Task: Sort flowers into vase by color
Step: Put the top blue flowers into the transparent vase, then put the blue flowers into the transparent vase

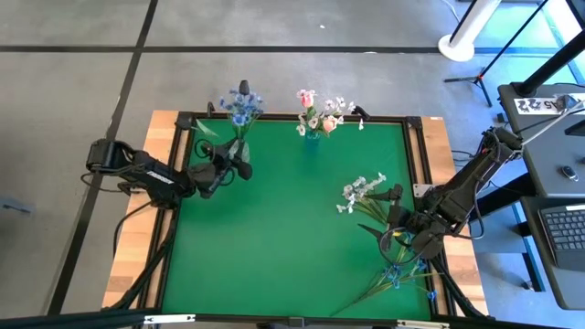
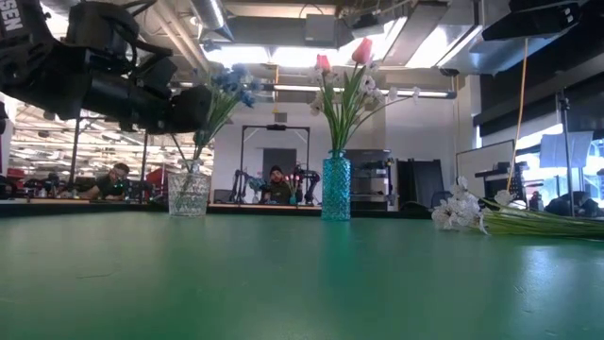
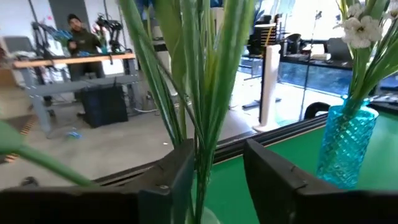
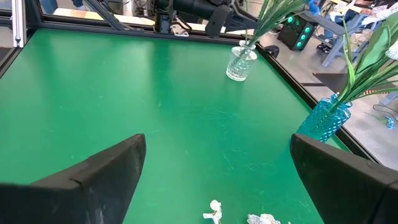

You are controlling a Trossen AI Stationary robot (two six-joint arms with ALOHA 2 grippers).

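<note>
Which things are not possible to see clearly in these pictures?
- Left gripper: whether the fingers touch the green stems between them, left wrist view.
- Clear vase: base covered by the left arm, high view.
- Flowers on the table: partly under the right gripper, high view; cut off by the picture's right edge, low view.

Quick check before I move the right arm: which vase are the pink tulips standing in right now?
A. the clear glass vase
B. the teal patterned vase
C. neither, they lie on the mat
B: in the low view the pink tulips rise with white blossoms from the teal patterned vase, while the clear glass vase holds the blue flowers.
</note>
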